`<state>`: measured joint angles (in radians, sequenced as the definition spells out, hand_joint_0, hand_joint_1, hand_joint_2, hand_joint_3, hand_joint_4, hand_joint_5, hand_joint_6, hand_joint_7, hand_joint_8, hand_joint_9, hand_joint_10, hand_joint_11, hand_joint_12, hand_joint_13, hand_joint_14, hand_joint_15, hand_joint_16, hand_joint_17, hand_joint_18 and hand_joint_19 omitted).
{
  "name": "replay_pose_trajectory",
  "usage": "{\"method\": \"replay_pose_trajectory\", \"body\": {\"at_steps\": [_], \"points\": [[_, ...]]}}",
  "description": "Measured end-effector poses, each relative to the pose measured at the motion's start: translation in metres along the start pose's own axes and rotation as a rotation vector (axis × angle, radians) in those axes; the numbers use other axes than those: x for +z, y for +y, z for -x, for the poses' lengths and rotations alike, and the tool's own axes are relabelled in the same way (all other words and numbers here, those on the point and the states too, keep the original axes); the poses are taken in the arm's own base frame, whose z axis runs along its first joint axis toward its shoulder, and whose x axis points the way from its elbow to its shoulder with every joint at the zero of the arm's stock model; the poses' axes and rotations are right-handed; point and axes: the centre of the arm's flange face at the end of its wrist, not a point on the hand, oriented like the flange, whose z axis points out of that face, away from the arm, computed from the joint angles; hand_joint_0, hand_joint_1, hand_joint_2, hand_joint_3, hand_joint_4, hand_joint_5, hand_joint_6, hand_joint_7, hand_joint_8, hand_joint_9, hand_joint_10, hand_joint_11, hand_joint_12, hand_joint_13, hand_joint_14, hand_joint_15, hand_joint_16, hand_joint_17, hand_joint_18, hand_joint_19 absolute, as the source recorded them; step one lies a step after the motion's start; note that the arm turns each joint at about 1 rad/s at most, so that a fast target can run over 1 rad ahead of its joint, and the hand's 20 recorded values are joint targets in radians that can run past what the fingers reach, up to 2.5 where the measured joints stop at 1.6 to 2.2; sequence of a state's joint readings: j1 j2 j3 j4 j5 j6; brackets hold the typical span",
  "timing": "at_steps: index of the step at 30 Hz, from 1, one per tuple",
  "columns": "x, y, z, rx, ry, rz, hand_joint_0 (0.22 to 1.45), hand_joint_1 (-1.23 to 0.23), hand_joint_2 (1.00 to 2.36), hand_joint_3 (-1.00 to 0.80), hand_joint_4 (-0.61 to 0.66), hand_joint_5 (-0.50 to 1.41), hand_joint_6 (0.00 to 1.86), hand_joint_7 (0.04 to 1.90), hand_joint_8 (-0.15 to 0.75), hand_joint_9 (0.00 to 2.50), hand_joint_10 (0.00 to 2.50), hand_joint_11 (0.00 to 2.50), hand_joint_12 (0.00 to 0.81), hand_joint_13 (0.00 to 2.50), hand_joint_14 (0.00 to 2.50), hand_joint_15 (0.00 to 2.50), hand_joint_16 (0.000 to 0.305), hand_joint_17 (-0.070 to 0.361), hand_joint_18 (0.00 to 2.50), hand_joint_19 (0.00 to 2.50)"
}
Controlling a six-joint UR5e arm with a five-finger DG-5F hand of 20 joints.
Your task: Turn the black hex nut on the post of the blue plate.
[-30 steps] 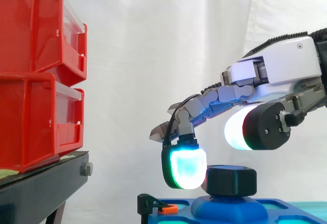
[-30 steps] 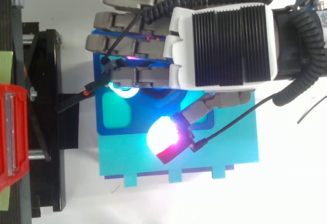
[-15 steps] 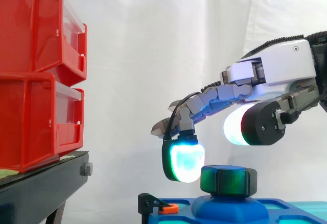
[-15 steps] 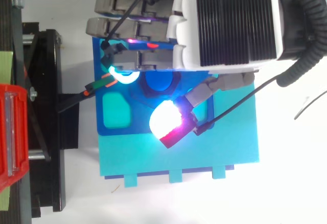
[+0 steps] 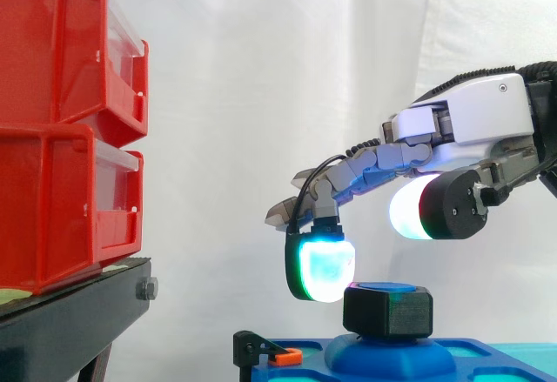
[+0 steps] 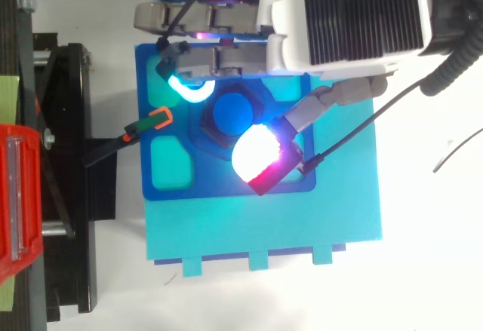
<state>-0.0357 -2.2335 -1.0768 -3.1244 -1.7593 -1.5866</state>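
White tabletop (image 6: 423, 271), cyan board (image 6: 264, 233) on it, blue plate (image 6: 226, 186) lying on the board. Nearest the side camera: thumb pad (image 5: 413, 212), glowing white, raised clear above the nut. Black hex nut (image 5: 388, 310) sits on the blue post (image 6: 229, 112), upright on the plate's mound. Beyond it, a fingertip (image 5: 324, 267), glowing cyan-green, hangs just beside the nut's upper left edge. Hand (image 5: 470, 108) spread loosely, gripping nothing. Orange clip (image 6: 160, 117) at the plate's left edge. Red bins (image 5: 61, 130) on black stand (image 5: 70, 321) at left. White curtain (image 5: 261, 69) behind.
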Motion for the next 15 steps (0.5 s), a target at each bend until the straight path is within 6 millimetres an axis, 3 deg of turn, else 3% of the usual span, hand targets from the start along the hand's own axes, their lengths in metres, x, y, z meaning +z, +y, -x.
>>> {"method": "replay_pose_trajectory", "body": {"at_steps": [15], "points": [[0.010, 0.013, 0.005, 0.006, -0.045, 0.006, 0.45, -0.18, 1.00, -0.50, 0.19, -0.19, 0.54, 1.15, 0.219, 0.20, 0.00, 0.00, 0.350, 0.27, 0.00, 0.03, 0.051, 0.116, 0.00, 0.00]]}}
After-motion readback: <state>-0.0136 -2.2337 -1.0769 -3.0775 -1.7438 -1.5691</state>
